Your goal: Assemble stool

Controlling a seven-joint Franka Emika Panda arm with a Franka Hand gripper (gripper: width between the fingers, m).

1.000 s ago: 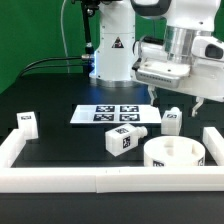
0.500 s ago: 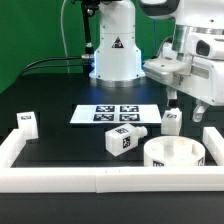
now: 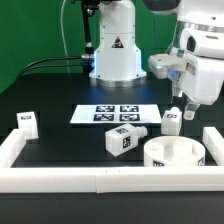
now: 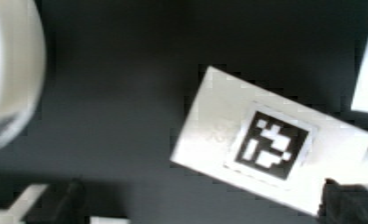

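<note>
The gripper point(image 3: 183, 105) hangs over the counter point(image 3: 60, 140) close to its edge on the exterior view's right, and its two fingers point(image 4: 60, 201) stand wide apart with nothing held between them. Just below it, a little nearer to the front edge, a leg point(image 3: 171, 121) lies on its side on the counter. In the wrist view this leg lies in the space between the fingers, and they do not touch it. It is a chunky white block with a black-and-white square tag on the face turned up to the wrist camera, and the side toward the exterior camera is blank. The seat disc point(image 3: 175, 153), round, white and shallow with a raised rim, lies in the front corner on the exterior view's right, near this leg but apart from it. A second leg point(image 3: 125, 138) lies on its side near the middle of the counter and shows a tag. A third leg point(image 3: 25, 122) sits at the edge on the exterior view's left. The marker board point(image 3: 117, 114) lies flat behind the second leg
</note>
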